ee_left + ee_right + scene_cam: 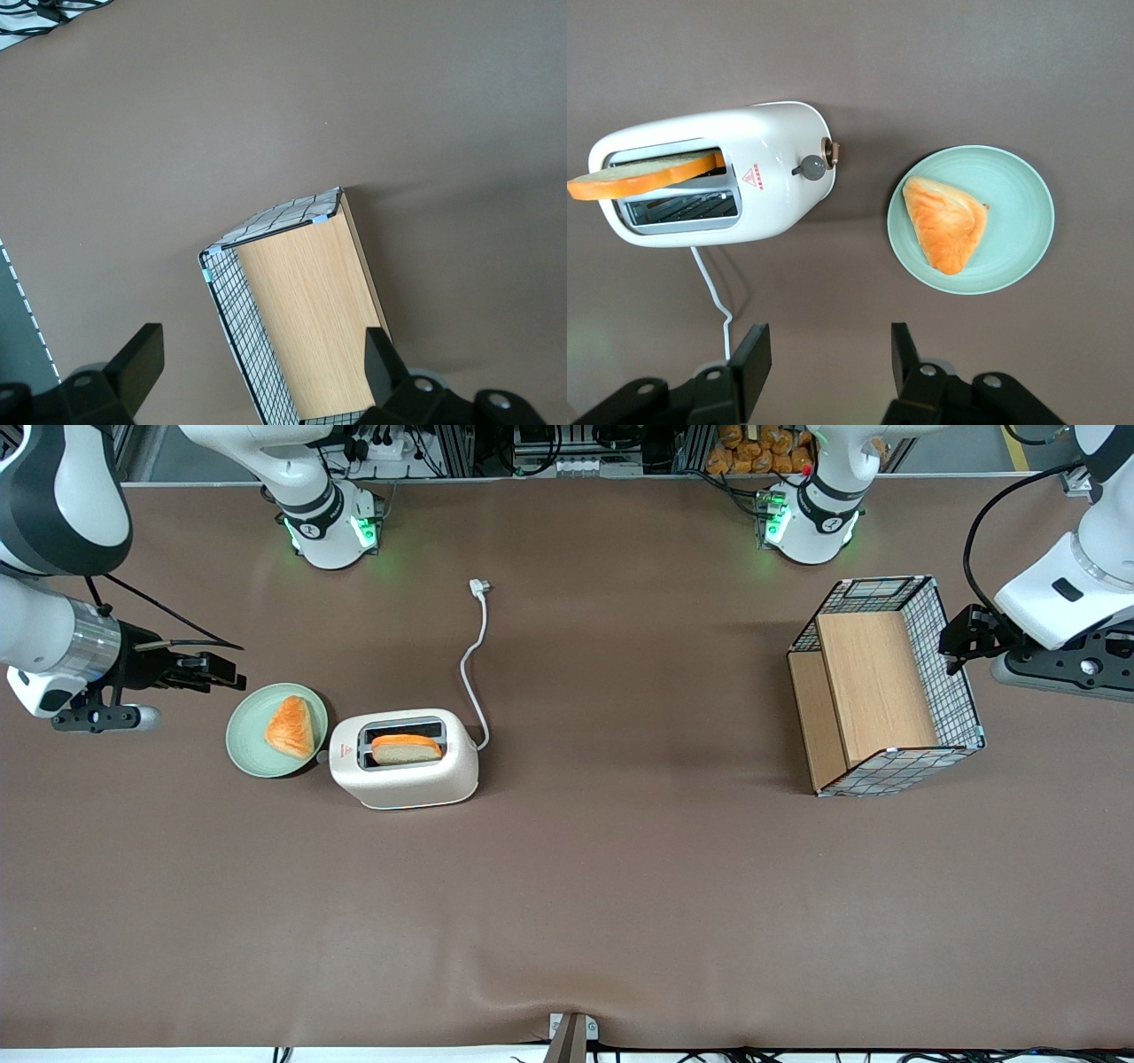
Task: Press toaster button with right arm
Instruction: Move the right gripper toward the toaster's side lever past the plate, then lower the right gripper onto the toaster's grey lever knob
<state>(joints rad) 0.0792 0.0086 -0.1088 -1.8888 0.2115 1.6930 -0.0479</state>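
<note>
Two slots sit in the top of the cream-white toaster (404, 759), which stands on the brown table (567, 903) toward the working arm's end, with a slice of toast (406, 747) standing up out of the slot nearer the front camera. Just beside the toaster's narrow end lies a green plate (251, 751) holding a triangular pastry (291, 726). The toaster button (831, 152) shows in the right wrist view as a small knob sticking out of that narrow end, next to a grey dial (811, 166) and near the red mark on top. The right arm (49, 567) hangs above the table beside the plate, with its gripper (213, 671) well apart from the toaster and its two black fingers (751, 367) spread open, holding nothing. By the look of it, the step in hand is the approach: the button is not yet touched. The next move likely calls for carrying the gripper over the plate and lowering a fingertip onto the small knob, without catching the pastry or the dial. From the front the button is hard to make out. The white cord (476, 657) trails away from the toaster, unplugged. A wire-sided basket (886, 686) with a wooden floor stands toward the parked arm's end.
</note>
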